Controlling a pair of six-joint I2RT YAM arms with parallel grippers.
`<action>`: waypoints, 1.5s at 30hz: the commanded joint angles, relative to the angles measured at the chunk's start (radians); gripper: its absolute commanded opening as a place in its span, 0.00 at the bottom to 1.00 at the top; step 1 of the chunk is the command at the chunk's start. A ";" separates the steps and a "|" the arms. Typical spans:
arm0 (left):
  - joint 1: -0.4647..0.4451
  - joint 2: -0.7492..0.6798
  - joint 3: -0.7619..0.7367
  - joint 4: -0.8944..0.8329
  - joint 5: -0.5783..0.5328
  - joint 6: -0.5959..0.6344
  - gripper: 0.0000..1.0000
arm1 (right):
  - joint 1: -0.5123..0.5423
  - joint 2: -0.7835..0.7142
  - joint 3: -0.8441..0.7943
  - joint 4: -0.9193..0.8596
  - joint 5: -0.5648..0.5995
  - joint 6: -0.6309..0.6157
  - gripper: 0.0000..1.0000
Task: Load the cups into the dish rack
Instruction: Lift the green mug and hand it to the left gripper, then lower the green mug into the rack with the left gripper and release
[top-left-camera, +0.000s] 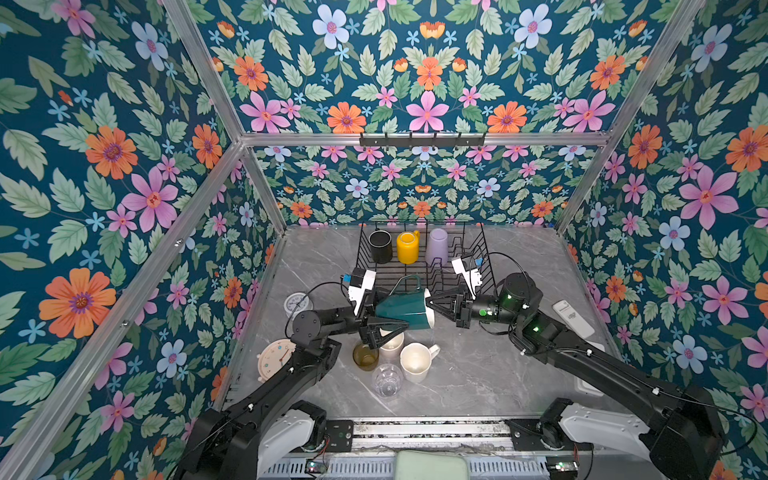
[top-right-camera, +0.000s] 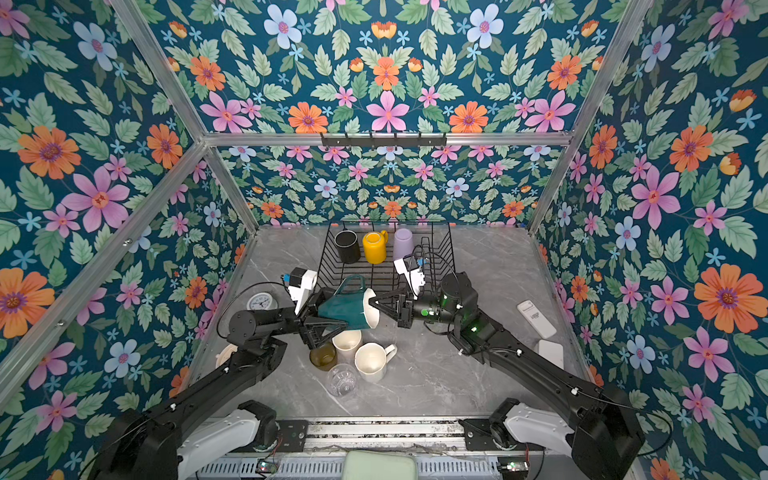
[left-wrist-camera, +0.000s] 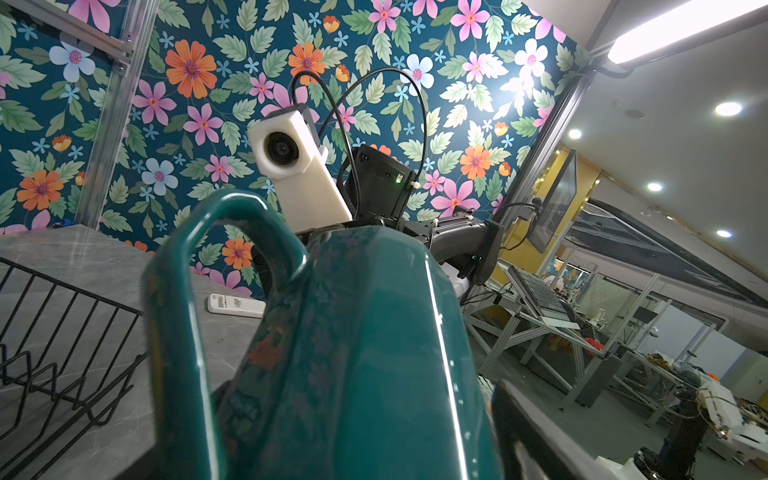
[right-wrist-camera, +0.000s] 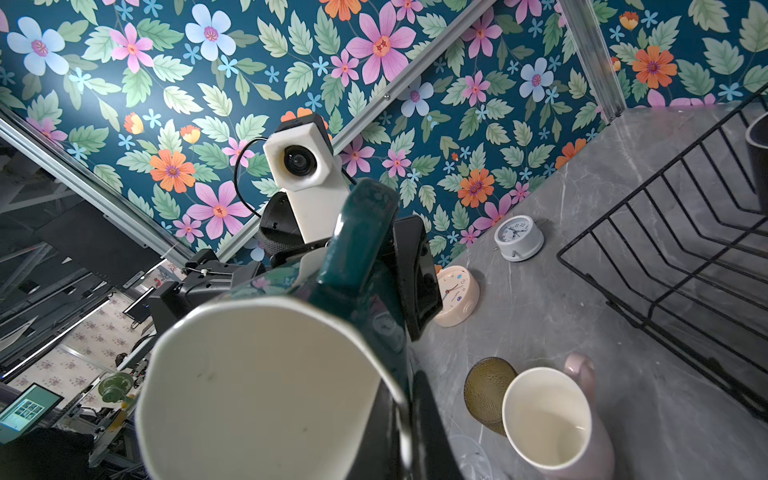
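dish rack (top-left-camera: 478, 249) back row taken: black mug (top-left-camera: 380, 246), yellow mug (top-left-camera: 407, 247), lilac tumbler (top-left-camera: 439, 247) | near prong rows free | dark green mug (top-left-camera: 401, 307) midair at rack's near rim | table (top-left-camera: 478, 365) bare right of cup cluster (top-left-camera: 415, 362) | left side: white clock (top-left-camera: 296, 303), pink clock (top-left-camera: 276, 359) | right edge: remote (top-left-camera: 573, 318)

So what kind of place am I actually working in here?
Most likely a mock kitchen booth inside a robotics lab. Flowered wallpaper panels hang on a bare metal frame around a marble-look counter with a dish rack and cups, and the left wrist view shows workbenches and a screen beyond.
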 joint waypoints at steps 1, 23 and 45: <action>-0.003 0.002 0.004 0.083 0.025 -0.024 0.92 | 0.003 0.006 0.007 0.092 0.020 0.013 0.00; -0.003 -0.002 0.028 0.086 0.017 -0.038 0.03 | 0.010 -0.016 0.004 0.009 0.084 -0.005 0.02; 0.000 -0.105 0.234 -0.791 -0.236 0.481 0.00 | -0.007 -0.143 0.020 -0.298 0.333 -0.068 0.48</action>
